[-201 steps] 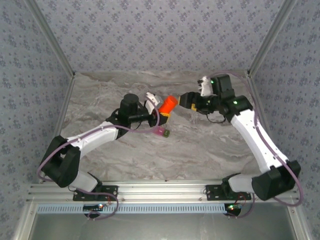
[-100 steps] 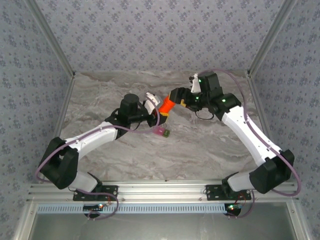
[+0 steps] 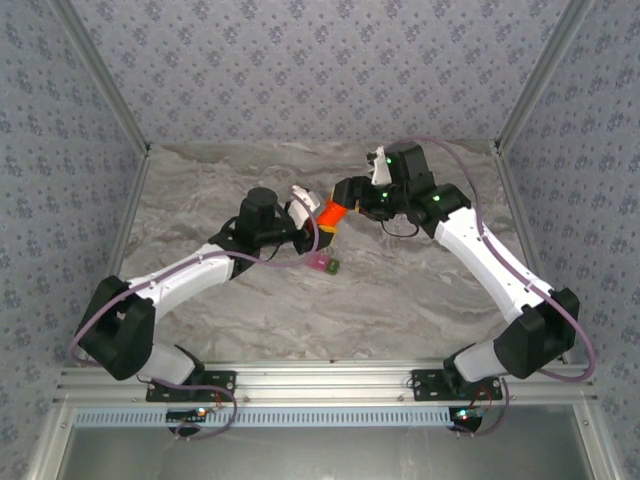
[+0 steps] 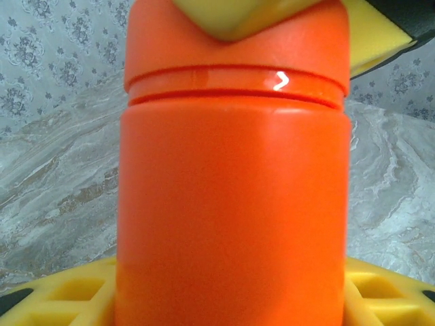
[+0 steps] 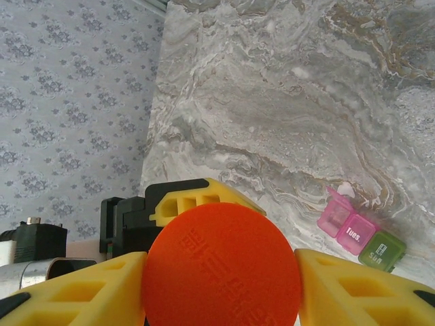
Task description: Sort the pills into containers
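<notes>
My right gripper [image 3: 348,196] shifts slightly left from just to the right of the bottle [image 3: 331,213] and now sits at its cap [image 5: 221,268]. My jaws narrow, and my fingers [image 5: 75,288] now touch both sides of the cap.

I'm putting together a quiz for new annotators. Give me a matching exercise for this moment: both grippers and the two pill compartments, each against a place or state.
Column 1
1. left gripper
2. right gripper
3. pink compartment
4. olive-green compartment

Column 2
A. on the table, labelled "Tues."
B. closed on the bottle cap
C. joined beside the pink one
D. gripping the orange bottle by its body

Pairs: 1-D, 2-B, 3-A, 4-C
</notes>
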